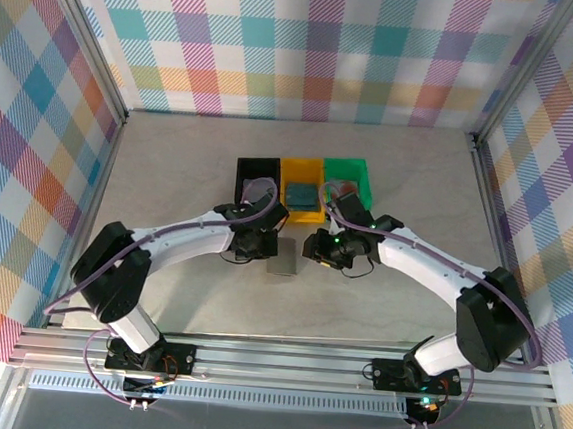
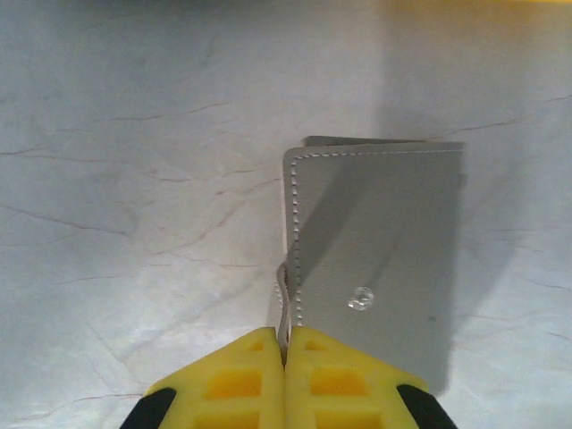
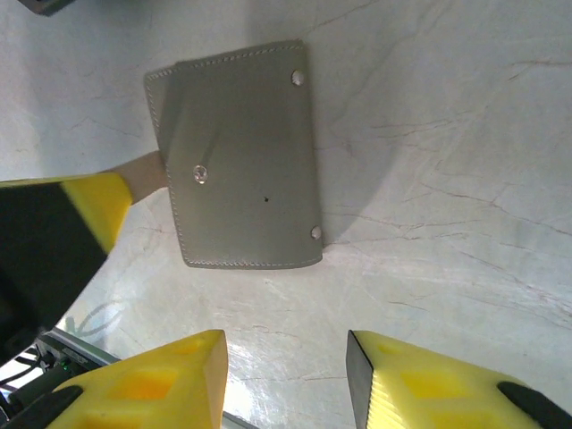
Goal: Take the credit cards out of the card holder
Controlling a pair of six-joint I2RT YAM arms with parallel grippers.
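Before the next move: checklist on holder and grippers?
1. Left gripper shut on holder edge: ok.
2. Right gripper open, apart from holder: ok.
3. Holder lying flat on table: ok.
4. Holder opened: not ok, it is folded closed.
5. Cards inside and reachable: cannot tell.

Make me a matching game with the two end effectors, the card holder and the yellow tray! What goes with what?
Things:
1. left end effector
2. right end effector
3. card holder
4. yellow tray

States or places:
A. folded shut, lying on the table
B. open, nothing between its fingers
C. between the black tray and the green tray
D. pinched shut on the card holder's edge

Pairs: 1-D, 2-B, 3-A, 4-C
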